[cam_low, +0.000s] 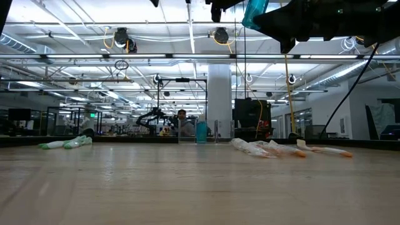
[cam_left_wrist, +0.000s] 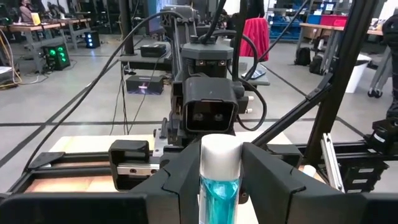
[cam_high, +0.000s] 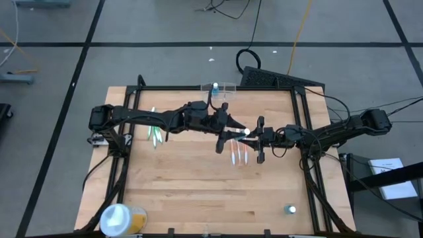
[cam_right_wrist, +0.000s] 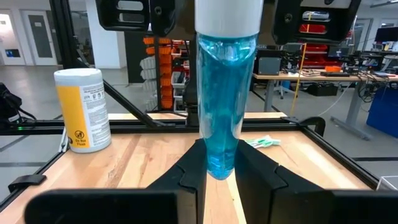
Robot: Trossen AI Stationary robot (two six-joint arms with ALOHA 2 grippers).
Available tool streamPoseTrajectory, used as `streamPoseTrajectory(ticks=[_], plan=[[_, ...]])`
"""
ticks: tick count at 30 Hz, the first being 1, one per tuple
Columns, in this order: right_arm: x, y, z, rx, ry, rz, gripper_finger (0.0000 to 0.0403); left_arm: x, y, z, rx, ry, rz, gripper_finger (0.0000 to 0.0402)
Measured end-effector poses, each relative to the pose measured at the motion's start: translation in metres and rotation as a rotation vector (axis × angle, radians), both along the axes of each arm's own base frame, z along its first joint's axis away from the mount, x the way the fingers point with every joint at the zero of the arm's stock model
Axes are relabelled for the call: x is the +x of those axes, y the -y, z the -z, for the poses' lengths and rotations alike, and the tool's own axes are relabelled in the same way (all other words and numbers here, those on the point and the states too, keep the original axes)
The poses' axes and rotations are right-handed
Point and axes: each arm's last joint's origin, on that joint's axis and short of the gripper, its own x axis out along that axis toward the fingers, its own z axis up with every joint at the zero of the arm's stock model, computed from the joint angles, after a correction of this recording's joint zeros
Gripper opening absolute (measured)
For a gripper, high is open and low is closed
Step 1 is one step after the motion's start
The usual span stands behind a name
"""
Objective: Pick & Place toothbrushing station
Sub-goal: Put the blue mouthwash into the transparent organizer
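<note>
Scanning from the table's left: white-and-yellow tub (cam_high: 119, 218) at the near-left corner, upright. Green toothbrushes (cam_high: 154, 135) lie flat beside the left arm.

Left gripper (cam_left_wrist: 221, 171) is raised above mid-table, with its fingers (cam_left_wrist: 180, 180) part open around the white cap (cam_left_wrist: 221, 155) of a blue tube (cam_right_wrist: 224, 93). Tube hangs in the air, clear of the wood.

Toothbrushing station (cam_high: 219, 86) sits at the far edge of the table, near centre, well apart from both grippers. It is untouched, with something small and blue standing in it.

A few pale packets (cam_high: 239, 155) lie on the wood under the two grippers.

Right gripper (cam_right_wrist: 221, 168) meets the left one, pinching the tube's tail end, fingers narrow. Only the right gripper grips the tube; the left has yet to close on the cap.

A small round item (cam_high: 289, 209) lies near the right front corner; what it is cannot be told.
</note>
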Motion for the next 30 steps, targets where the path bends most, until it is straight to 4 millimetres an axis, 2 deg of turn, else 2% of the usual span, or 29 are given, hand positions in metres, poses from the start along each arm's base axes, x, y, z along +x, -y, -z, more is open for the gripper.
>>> streamPoseTrajectory(ticks=[6, 21, 27, 30], plan=[[0.0, 0.0, 0.001, 0.0, -0.006, 0.001, 0.0057, 0.009, -0.002, 0.01, -0.014, 0.013, -0.005, 0.0124], [0.0, 0.0, 0.001, -0.001, -0.014, 0.0, 0.0057, 0.009, -0.009, 0.012, -0.047, -0.005, 0.03, 0.0124], [0.0, 0.0, 0.001, -0.002, -0.014, -0.004, 0.0057, 0.009, -0.009, 0.012, -0.039, -0.001, 0.061, 0.0087], [0.0, 0.0, 0.001, -0.001, -0.013, -0.005, 0.0057, 0.009, -0.009, 0.012, -0.053, -0.004, 0.063, 0.0086]])
